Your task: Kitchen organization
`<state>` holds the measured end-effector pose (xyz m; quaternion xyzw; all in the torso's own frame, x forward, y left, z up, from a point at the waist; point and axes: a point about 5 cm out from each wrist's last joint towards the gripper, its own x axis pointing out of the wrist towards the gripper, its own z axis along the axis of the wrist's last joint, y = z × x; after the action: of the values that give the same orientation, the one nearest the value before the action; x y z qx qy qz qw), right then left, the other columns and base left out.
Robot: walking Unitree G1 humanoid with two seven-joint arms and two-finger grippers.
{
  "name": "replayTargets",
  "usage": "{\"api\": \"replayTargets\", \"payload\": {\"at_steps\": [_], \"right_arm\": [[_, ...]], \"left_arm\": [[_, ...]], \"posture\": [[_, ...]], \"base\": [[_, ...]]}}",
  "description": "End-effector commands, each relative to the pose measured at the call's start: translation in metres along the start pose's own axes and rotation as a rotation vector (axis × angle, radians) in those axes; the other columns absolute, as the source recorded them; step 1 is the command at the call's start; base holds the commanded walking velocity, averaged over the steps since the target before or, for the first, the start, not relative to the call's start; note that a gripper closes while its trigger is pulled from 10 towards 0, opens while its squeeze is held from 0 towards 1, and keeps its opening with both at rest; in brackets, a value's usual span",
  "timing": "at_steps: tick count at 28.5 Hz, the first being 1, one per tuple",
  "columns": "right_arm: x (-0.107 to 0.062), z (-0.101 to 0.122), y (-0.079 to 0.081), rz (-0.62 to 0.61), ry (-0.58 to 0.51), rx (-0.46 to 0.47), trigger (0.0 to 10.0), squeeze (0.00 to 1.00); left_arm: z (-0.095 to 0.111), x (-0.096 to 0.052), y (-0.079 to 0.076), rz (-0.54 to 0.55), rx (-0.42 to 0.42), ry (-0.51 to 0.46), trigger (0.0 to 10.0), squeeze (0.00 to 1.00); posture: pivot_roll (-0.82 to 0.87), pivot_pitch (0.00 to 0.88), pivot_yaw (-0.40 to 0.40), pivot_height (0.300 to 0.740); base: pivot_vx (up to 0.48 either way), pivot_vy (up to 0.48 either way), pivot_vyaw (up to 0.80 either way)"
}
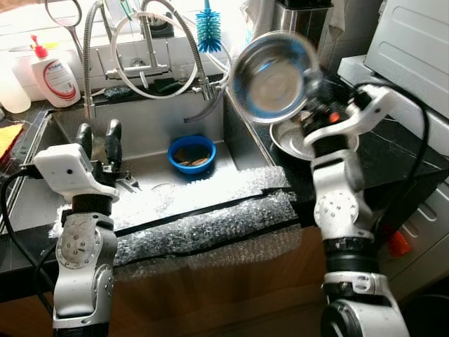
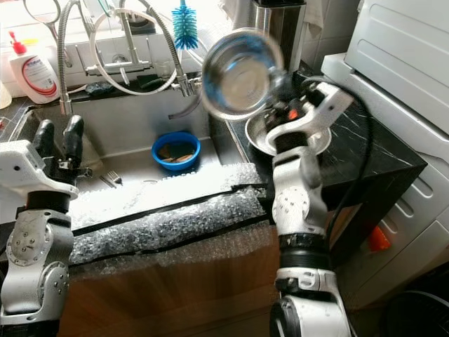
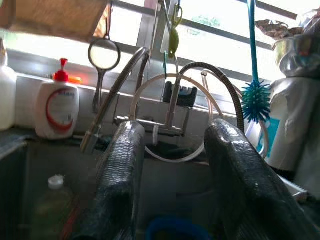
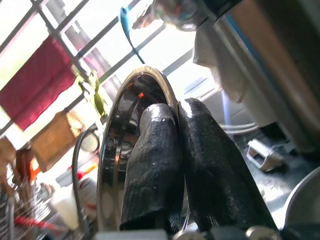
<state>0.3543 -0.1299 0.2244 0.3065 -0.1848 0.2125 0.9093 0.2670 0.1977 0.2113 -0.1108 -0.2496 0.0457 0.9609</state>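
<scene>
A shiny steel bowl (image 1: 273,76) hangs tilted in the air over the sink's right edge, its opening facing me, blurred. My right gripper (image 4: 179,131) is shut on the steel bowl's rim (image 4: 165,82), one finger inside and one outside. A second steel bowl (image 1: 295,140) rests on the black counter below it. My left gripper (image 1: 99,140) stands open above the sink's left side, its fingers (image 3: 120,175) apart with nothing between them. A blue bowl (image 1: 191,154) holding scraps sits in the sink basin.
The steel sink (image 1: 151,123) has a spring faucet (image 1: 88,56) and hoses behind it. Bubble wrap (image 1: 210,217) covers the front edge. A soap bottle (image 1: 52,74) stands at the back left, a blue brush (image 1: 208,29) hangs above. A white appliance (image 1: 414,49) stands right.
</scene>
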Motion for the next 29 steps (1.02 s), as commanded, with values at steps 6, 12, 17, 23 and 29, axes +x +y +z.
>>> {"api": "replayTargets", "payload": {"at_steps": [6, 12, 17, 23, 29], "right_arm": [[0.0, -0.002, 0.021, 0.147, 0.001, 0.055, 10.0, 0.0], [-0.004, -0.012, 0.03, 0.204, 0.052, 0.055, 10.0, 0.0], [-0.007, -0.019, 0.034, 0.225, 0.081, 0.039, 10.0, 0.0], [-0.007, -0.021, 0.04, 0.261, 0.097, 0.026, 10.0, 0.0], [-0.007, -0.023, 0.044, 0.287, 0.113, 0.025, 10.0, 0.0]], "left_arm": [[0.001, -0.004, -0.025, -0.171, -0.278, 0.071, 10.0, 0.0], [-0.009, -0.007, -0.038, -0.216, -0.356, 0.124, 10.0, 0.0], [-0.009, -0.007, -0.041, -0.22, -0.418, 0.134, 10.0, 0.09], [-0.009, -0.006, -0.042, -0.21, -0.486, 0.132, 10.0, 1.0], [-0.01, -0.008, -0.047, -0.256, -0.476, 0.151, 10.0, 0.0]], "posture": [[-0.04, 0.0, 0.041, 0.74], [-0.04, 0.0, 0.045, 0.74], [-0.04, 0.0, 0.044, 0.74], [-0.05, 0.0, 0.043, 0.74], [-0.05, 0.0, 0.041, 0.74]], "base": [[0.0, 0.0, 0.0], [0.0, 0.0, 0.0], [0.0, 0.0, 0.0], [0.0, 0.0, 0.0], [0.0, 0.0, 0.0]]}}
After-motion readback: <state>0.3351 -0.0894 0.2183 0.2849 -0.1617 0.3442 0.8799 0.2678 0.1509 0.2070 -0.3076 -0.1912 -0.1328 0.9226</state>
